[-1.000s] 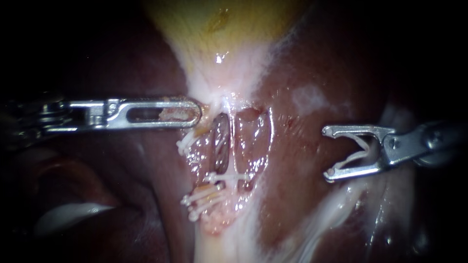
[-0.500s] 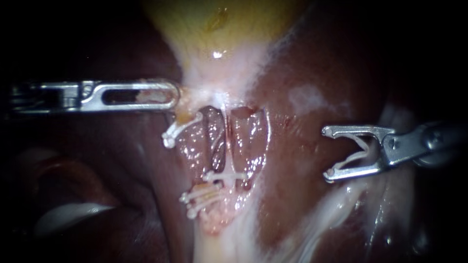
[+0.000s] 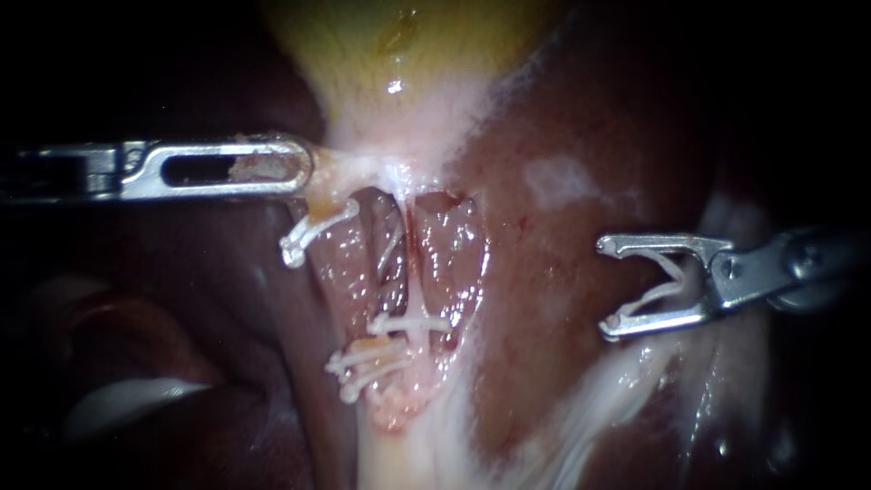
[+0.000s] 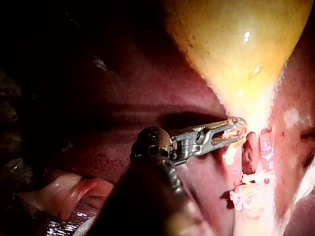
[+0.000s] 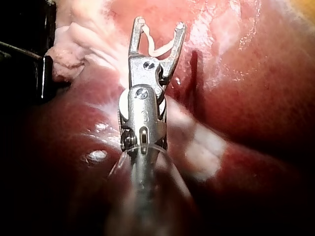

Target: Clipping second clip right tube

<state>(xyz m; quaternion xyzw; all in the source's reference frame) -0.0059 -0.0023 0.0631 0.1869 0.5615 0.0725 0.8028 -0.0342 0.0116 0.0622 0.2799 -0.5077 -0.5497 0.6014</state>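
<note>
My left instrument (image 3: 299, 168) comes in level, its slotted jaws shut on pale tissue at the neck of the yellow gallbladder (image 3: 408, 45). Below it only the right tube still runs down an opened window; the left tube is cut through. The thin right tube (image 3: 410, 263) carries one white clip (image 3: 408, 324) across it low down. On the left tube sit a clip (image 3: 308, 231) high up and two clips (image 3: 367, 363) lower. My right instrument (image 3: 606, 286) hangs over the liver well to the right of the tubes. Its jaws stand wide, holding an open white clip (image 5: 157, 46) between them.
Dark red liver (image 3: 562, 272) surrounds the window on both sides. White fibrous tissue (image 3: 599, 399) runs down at the lower right. In the left wrist view the gallbladder (image 4: 236, 44) bulges ahead of the left instrument (image 4: 236, 125).
My left instrument has pulled left and slightly up with the neck tissue, stretching the window; the upper left clip moved with it. My right instrument has held still.
</note>
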